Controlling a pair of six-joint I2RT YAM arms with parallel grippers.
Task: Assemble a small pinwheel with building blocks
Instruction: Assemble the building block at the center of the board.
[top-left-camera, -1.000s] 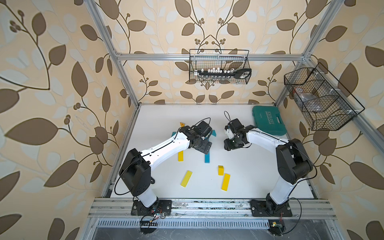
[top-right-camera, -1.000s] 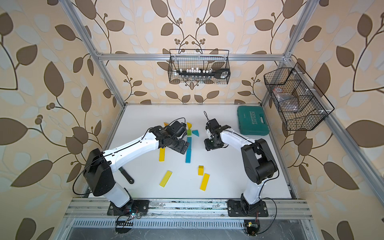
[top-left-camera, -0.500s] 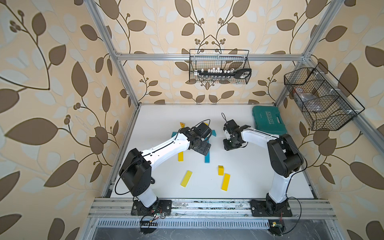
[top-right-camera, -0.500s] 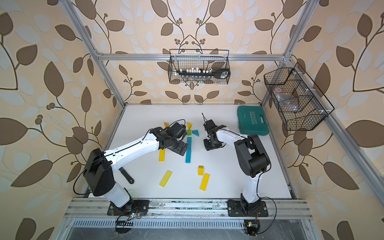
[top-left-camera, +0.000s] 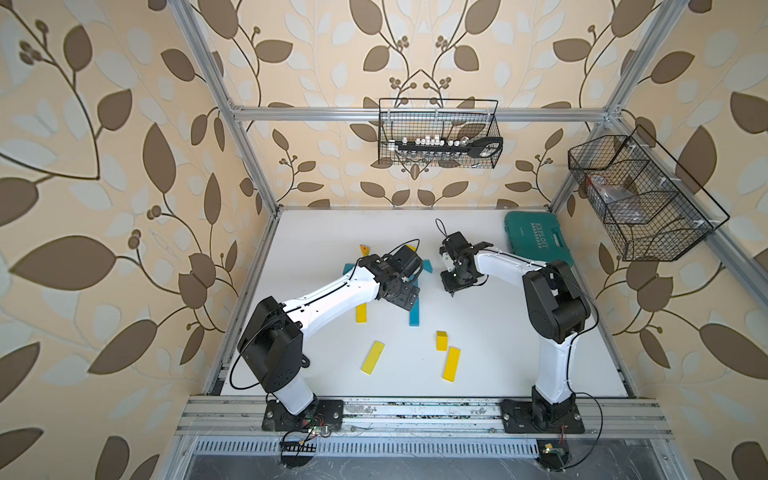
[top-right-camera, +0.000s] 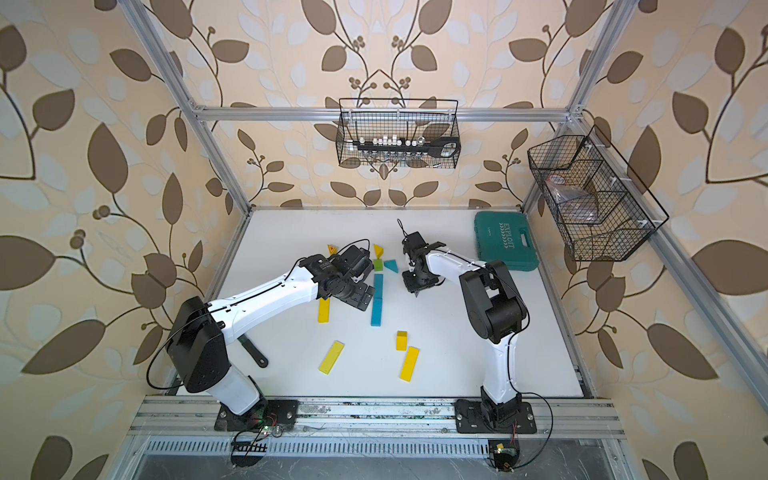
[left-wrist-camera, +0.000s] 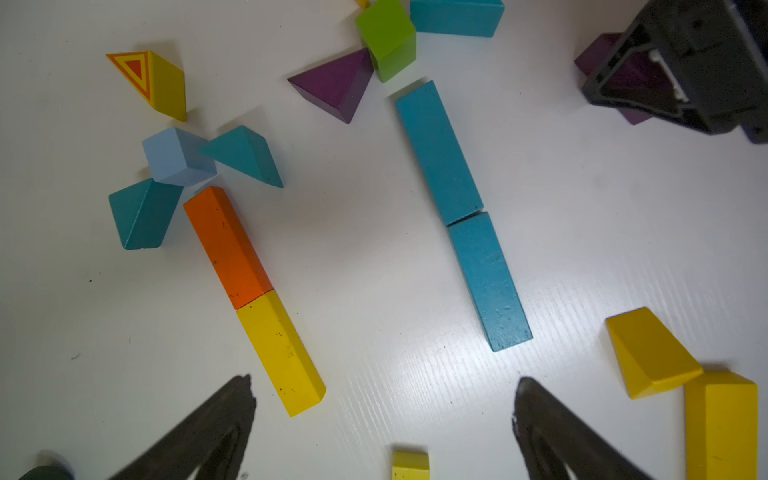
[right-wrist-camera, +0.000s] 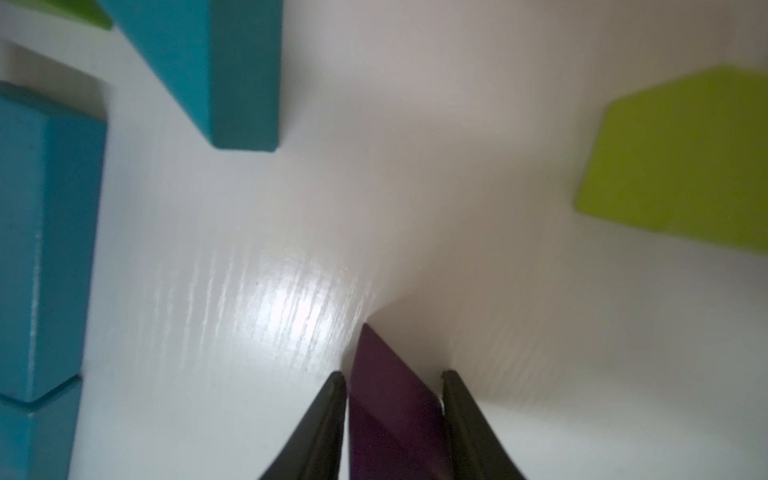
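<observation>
Right hand (right-wrist-camera: 394, 374) pinches the purple wedge (right-wrist-camera: 390, 419) from both sides, low at the table (right-wrist-camera: 291, 249), near the green cube (left-wrist-camera: 386, 37) but apart from it. It looks light, rigid and slick-painted; I judge its two flat faces the safe hold, since the slopes could squirt free. Past that cube, my left hand (left-wrist-camera: 384, 386) hangs spread wide, empty.

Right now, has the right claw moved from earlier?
Yes, slightly: right claw, gripping the purple wedge, edged toward the blue bars, away from the teal case.
</observation>
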